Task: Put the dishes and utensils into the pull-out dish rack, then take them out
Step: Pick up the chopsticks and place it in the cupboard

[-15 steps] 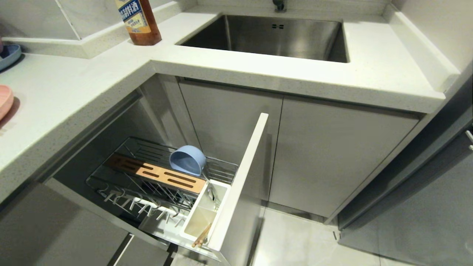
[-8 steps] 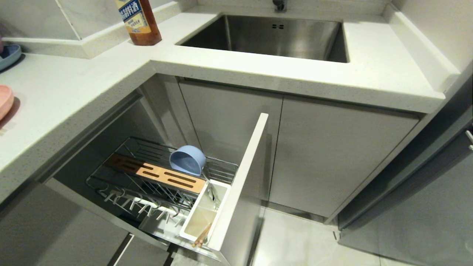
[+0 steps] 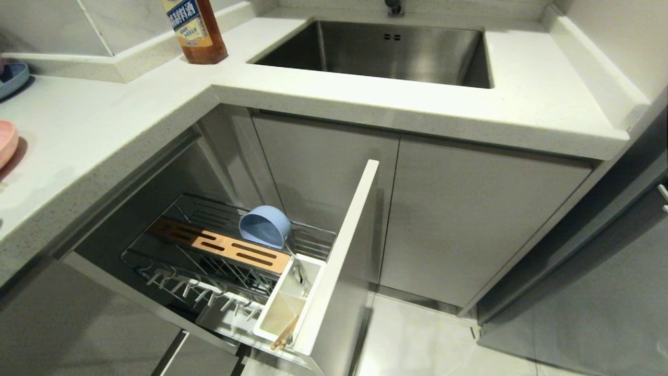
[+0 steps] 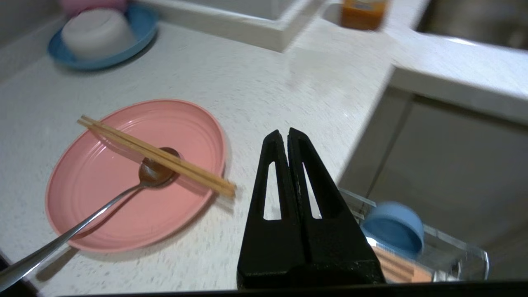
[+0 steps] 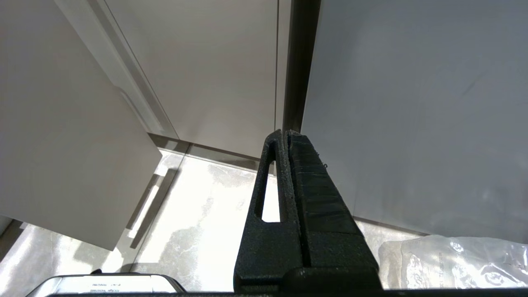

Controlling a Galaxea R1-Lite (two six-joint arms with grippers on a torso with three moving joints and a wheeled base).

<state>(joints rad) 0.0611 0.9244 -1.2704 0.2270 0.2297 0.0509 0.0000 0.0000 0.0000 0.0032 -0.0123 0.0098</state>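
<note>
The pull-out dish rack (image 3: 229, 245) stands drawn out below the counter. A light-blue bowl (image 3: 264, 226) lies on its side in it behind the wooden strip. One pair of chopsticks (image 3: 284, 331) leans in the white utensil cup (image 3: 289, 303). On the counter, a pink plate (image 4: 136, 173) carries a second pair of chopsticks (image 4: 156, 154) and a silver spoon (image 4: 103, 210). My left gripper (image 4: 285, 132) is shut and empty, above the counter just beside the plate, near the counter's edge over the rack. My right gripper (image 5: 284, 133) hangs shut, low by the cabinet doors, and holds nothing.
A brown sauce bottle (image 3: 195, 31) stands by the steel sink (image 3: 386, 49). A darker blue plate (image 4: 140, 35) with an upturned white bowl (image 4: 97, 31) sits further along the counter. The rack's pale front panel (image 3: 339, 261) juts out. A clear plastic bag (image 5: 453, 264) lies on the floor.
</note>
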